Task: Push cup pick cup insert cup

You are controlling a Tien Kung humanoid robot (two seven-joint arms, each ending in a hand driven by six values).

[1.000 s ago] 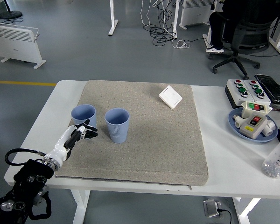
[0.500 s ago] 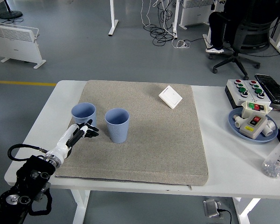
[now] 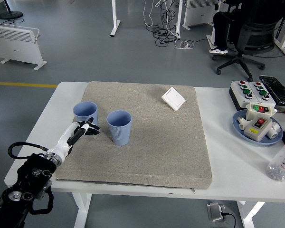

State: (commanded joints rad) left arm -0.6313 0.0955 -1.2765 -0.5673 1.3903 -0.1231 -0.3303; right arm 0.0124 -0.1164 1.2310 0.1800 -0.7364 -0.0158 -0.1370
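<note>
Grey workshop floor behind, white counter point(image 3: 47, 123) in front w/ a big grey felt mat point(image 3: 147, 142) covering most of it. I saw two blue cups on the mat's left part. Left cup point(image 3: 85, 113) upright, near the mat's left edge. Second cup point(image 3: 119, 127) upright just to its right and a bit nearer me; narrow gap between them, not touching.

Left hand point(image 3: 81, 130) came in from lower left, arm low over the mat. Fingers point(image 3: 91, 127) loosely spread, grasping nothing. Fingertips sat in front of the left cup's lower side; couldn't tell if they touched it. Hand lay left of the second cup, apart from it.

Right arm: not seen.

White square plate-like item point(image 3: 173, 99) lay flat near the mat's far right corner, well apart from the cups. Off the mat at right: a button box point(image 3: 251, 90) w/ red and green buttons, a blue plate point(image 3: 240, 124) carrying another switch unit point(image 3: 257, 124), a clear bottle point(image 3: 282, 163) w/ red cap at the frame edge. Person seated in an office chair point(image 3: 249, 35) at top right, far from the counter, hands not involved. White radiator point(image 3: 16, 40) top left.
</note>
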